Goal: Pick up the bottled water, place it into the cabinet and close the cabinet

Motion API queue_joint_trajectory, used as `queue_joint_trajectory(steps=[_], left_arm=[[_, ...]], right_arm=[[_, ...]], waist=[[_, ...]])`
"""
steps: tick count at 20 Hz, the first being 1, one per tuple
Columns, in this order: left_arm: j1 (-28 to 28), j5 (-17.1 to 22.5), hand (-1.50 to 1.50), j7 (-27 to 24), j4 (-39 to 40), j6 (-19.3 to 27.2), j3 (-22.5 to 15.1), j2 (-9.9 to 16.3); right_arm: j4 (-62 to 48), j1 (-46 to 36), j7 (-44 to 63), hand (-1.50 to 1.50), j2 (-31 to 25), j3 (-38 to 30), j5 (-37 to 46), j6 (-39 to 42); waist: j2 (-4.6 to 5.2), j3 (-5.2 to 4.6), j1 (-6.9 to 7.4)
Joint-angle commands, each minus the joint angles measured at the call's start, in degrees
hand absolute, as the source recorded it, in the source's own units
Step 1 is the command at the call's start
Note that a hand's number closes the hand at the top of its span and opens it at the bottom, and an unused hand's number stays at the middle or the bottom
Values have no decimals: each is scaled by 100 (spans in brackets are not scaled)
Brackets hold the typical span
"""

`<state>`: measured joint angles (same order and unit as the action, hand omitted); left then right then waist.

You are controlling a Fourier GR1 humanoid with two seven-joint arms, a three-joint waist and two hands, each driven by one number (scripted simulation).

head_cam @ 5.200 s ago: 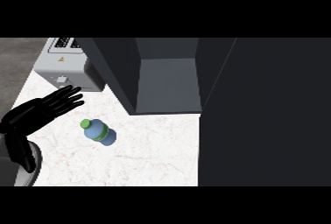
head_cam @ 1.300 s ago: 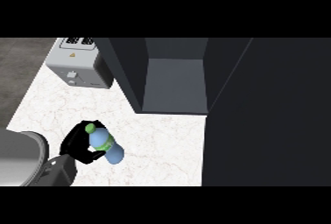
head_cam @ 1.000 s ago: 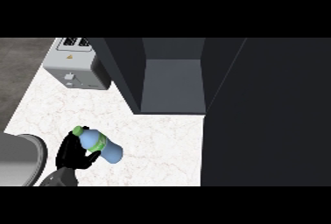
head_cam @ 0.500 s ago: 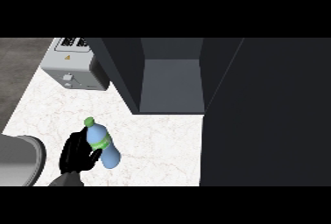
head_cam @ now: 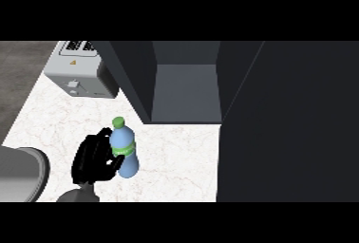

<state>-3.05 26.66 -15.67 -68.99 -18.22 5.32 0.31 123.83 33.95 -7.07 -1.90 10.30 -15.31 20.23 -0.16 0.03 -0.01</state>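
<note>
The bottled water (head_cam: pixel 124 151) is pale blue with a green cap and a green band. It is held upright-ish above the white marble counter (head_cam: pixel 175 156), cap pointing away from me. My left hand (head_cam: pixel 95 159) is curled round the bottle's left side, shut on it. The dark cabinet (head_cam: pixel 186 80) stands open just beyond, its grey inner floor showing. Its open door (head_cam: pixel 288 118) fills the right side of the view as a dark panel. My right hand shows nowhere.
A grey toaster (head_cam: pixel 80 69) stands at the counter's far left, beside the cabinet's left wall. My grey left forearm (head_cam: pixel 21 175) lies at the bottom edge. The counter's left edge drops off to a dark floor.
My left hand has carried the bottle right and a little forward, toward the cabinet opening. The bottle has turned more upright, and the view has shifted slightly.
</note>
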Motion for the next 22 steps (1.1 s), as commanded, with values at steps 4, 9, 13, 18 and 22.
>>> queue_joint_trajectory(steps=[4,9,13,18,22], left_arm=[[-225,22,150,569,-1242,1518,-1110,-31],[-932,-34,150,498,-1051,2216,-1415,-31],[-1752,-80,150,640,-630,3136,-1846,-31],[-2563,-325,150,273,2,3798,-2141,-31],[-3182,-475,150,593,287,4277,-2271,-31]], right_arm=[[-124,-23,62,-150,183,453,326,-232],[-261,-236,-46,-150,184,610,516,-378],[-390,-136,-340,-150,-53,61,-64,20],[-278,-474,134,-150,97,308,158,-354],[-67,-140,41,-150,46,311,-64,-286]], waist=[[1,0,-19],[9,-3,-31],[15,-1,-78],[30,-3,-88],[19,-2,-95]])
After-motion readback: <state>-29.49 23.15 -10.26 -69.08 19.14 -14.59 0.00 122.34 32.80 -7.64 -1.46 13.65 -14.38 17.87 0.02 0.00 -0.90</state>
